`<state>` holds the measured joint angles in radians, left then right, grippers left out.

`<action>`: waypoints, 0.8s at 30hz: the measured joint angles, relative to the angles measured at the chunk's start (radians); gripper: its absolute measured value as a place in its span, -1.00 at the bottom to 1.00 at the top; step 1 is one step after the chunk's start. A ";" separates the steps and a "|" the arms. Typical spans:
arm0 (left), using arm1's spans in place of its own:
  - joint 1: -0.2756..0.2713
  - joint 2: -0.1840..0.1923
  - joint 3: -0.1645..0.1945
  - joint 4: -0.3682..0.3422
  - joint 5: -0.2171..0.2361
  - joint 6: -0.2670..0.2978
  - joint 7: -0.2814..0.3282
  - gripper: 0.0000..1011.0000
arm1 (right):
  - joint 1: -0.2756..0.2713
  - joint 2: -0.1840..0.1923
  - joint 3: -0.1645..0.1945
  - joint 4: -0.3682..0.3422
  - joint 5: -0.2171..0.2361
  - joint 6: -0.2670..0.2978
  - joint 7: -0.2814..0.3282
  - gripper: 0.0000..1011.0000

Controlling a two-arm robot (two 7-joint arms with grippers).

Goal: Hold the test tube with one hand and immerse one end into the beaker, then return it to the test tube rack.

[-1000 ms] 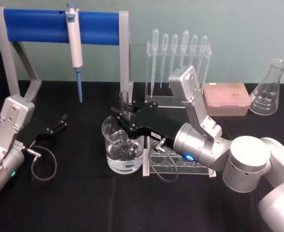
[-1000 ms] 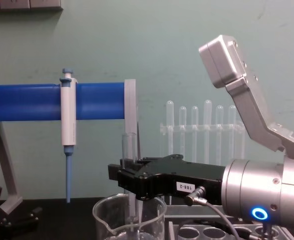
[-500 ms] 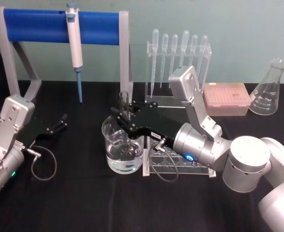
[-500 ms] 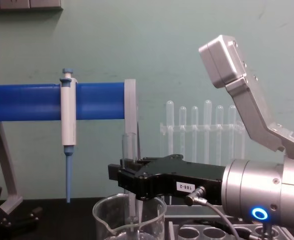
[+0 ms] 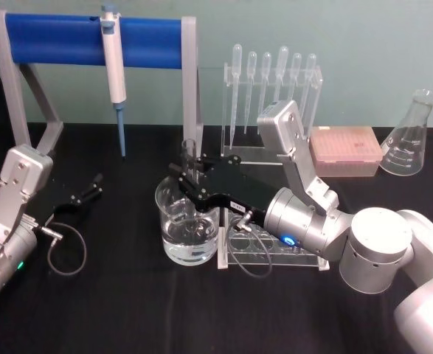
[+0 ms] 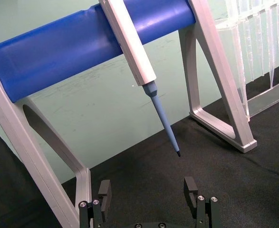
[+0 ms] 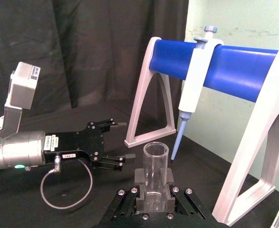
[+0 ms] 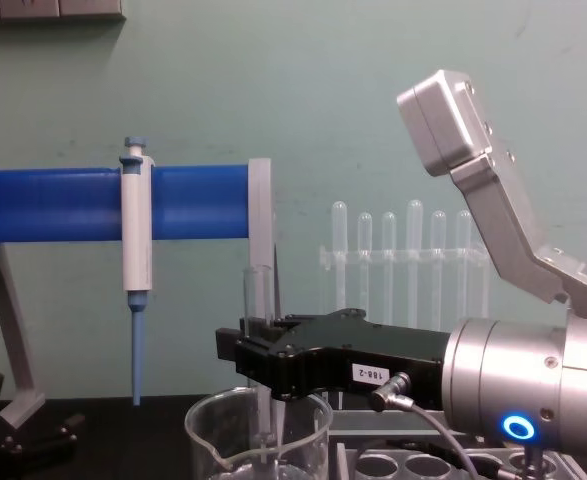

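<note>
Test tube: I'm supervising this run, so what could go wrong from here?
The right claw holds the clear glass test tube upright, its tip inside the wide clear glass beaker; lifted too little, it could strike the rim. The grey cable loop lying over the clear rack might snag on return. Left claw is parked, open.

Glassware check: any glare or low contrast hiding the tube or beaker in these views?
Head view: bright glints inside the beaker; the tube reads faint above the right pincer gripping it. Chest view: tube nearly vanishes against the pale wall, edges only. Right wrist view: tube rim stands out against the dark table top. Left wrist view: no glare; left pincer open, idle.
</note>
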<state>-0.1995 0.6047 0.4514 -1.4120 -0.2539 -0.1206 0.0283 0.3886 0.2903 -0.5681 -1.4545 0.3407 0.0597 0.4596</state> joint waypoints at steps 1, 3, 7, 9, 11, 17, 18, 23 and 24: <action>0.000 0.000 0.000 0.000 0.000 0.000 0.000 0.98 | 0.000 0.000 0.000 0.000 0.000 0.000 0.000 -0.55; 0.000 0.000 0.000 0.000 0.000 0.000 0.000 0.98 | 0.000 0.000 0.000 0.000 0.000 0.000 0.000 -0.55; 0.000 0.000 0.000 0.000 0.000 0.000 0.000 0.98 | 0.000 0.000 0.000 0.000 0.000 0.000 0.000 -0.55; 0.000 0.000 0.000 0.000 0.000 0.000 0.000 0.98 | 0.000 0.000 0.000 0.000 0.000 0.000 0.000 -0.55; 0.000 0.000 0.000 0.000 0.000 0.000 0.000 0.98 | 0.000 0.000 0.000 0.000 0.000 0.000 0.000 -0.55; 0.000 0.000 0.000 0.000 0.000 0.000 0.000 0.98 | 0.000 0.000 0.000 0.000 0.000 0.000 0.000 -0.55; 0.000 0.000 0.000 0.000 0.000 0.000 0.000 0.98 | 0.000 0.000 0.000 0.000 0.000 0.000 0.000 -0.55; 0.000 0.000 0.000 0.000 0.000 0.000 0.000 0.98 | 0.000 0.000 0.000 0.000 0.000 0.000 0.000 -0.55; 0.000 0.000 0.000 0.000 0.000 0.000 0.000 0.98 | 0.000 0.000 0.000 0.000 0.000 0.000 0.000 -0.55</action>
<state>-0.1995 0.6047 0.4514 -1.4120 -0.2539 -0.1206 0.0283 0.3885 0.2903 -0.5680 -1.4544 0.3407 0.0597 0.4596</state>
